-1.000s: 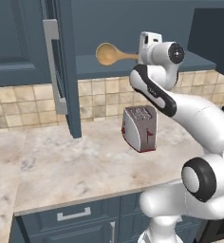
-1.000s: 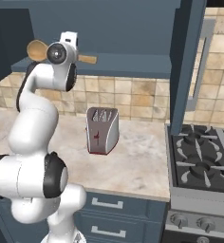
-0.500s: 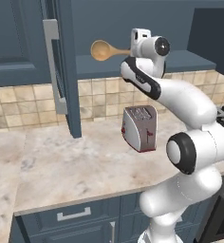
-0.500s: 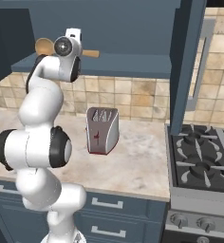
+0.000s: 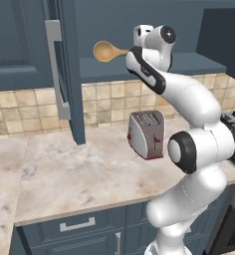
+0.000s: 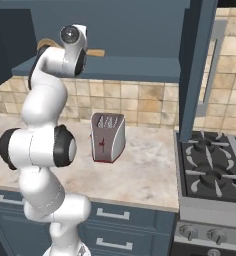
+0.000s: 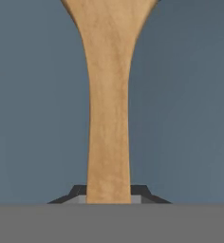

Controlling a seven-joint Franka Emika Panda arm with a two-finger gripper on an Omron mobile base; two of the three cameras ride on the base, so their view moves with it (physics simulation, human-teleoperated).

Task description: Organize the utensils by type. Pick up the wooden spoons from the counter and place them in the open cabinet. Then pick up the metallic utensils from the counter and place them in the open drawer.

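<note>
The wooden spoon (image 5: 105, 51) is held level in the air in front of the open cabinet (image 5: 189, 64), above its shelf, with its oval bowl pointing left. My gripper (image 5: 135, 49) is shut on the spoon's handle. In the hand view the handle (image 7: 109, 118) runs straight up from between my fingertips (image 7: 142, 192), against the cabinet's blue back wall. From the right base view the handle's end (image 6: 96, 52) sticks out past my wrist, over the shelf (image 6: 130, 67). The metallic utensils and the open drawer are out of view.
A silver toaster (image 5: 147, 134) stands on the beige counter (image 5: 64, 174) below the cabinet. The cabinet's open door (image 5: 64, 74) hangs to the left of the spoon. A gas stove (image 6: 212, 175) adjoins the counter on the right. Shut drawers (image 5: 77, 226) run below.
The arm has straightened upward, carrying the spoon slightly left, higher, and closer to the cabinet opening. My grip on the handle is unchanged.
</note>
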